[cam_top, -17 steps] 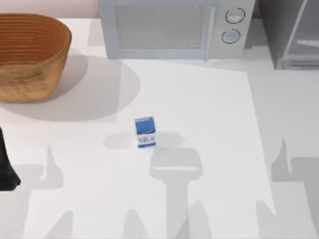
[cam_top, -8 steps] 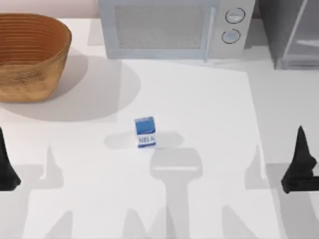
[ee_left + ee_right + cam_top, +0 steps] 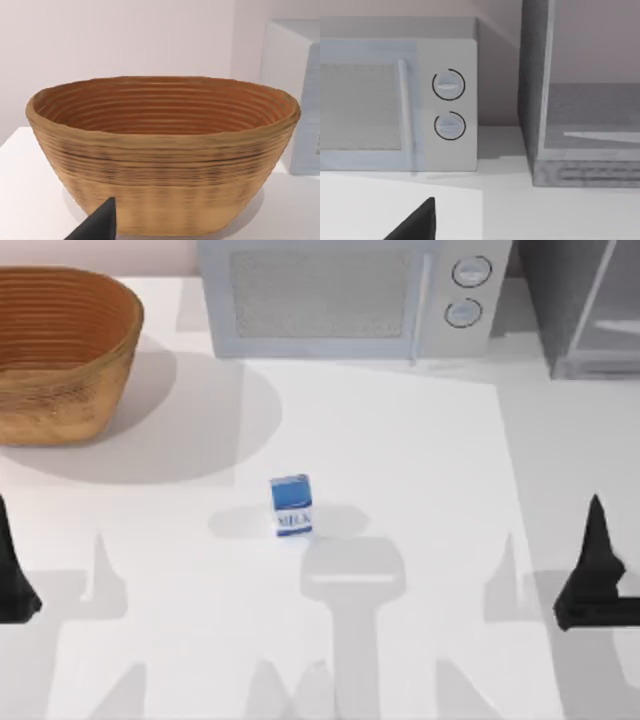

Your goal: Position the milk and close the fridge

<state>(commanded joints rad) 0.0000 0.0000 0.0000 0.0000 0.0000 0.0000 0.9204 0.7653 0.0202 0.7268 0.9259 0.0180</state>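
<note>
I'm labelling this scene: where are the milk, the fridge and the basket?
milk point(image 3: 291, 506): top view, front face of the carton.
fridge point(image 3: 585, 115): right wrist view, translucent door.
basket point(image 3: 165, 165): left wrist view, woven outer wall.

Blue-and-white milk point(image 3: 291, 506), brown ribbed basket point(image 3: 60, 355).

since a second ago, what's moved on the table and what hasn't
The right gripper came into the top view at the table's right edge and has since edged slightly further left, toward the milk. It holds nothing. The left gripper stays parked at the left edge. The milk, basket, microwave and fridge are unchanged.
</note>
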